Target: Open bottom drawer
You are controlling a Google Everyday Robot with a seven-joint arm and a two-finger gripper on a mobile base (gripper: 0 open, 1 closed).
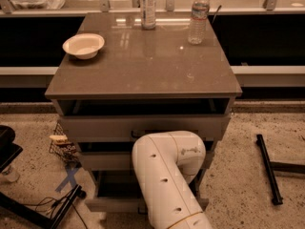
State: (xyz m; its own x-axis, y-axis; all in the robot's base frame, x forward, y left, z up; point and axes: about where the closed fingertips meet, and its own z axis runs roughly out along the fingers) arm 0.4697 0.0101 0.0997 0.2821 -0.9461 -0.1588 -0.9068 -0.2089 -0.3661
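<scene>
White jointed robot arm (167, 175) reaching at a grey stone-topped drawer cabinet (143, 75)
Its gripper is hidden behind the arm's bend; the light grey flat-fronted bottom drawer (112, 204) shows near left.

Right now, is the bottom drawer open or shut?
Open: the bottom drawer shows a dark gap above its front, but the arm hides its middle and the gripper.
</scene>
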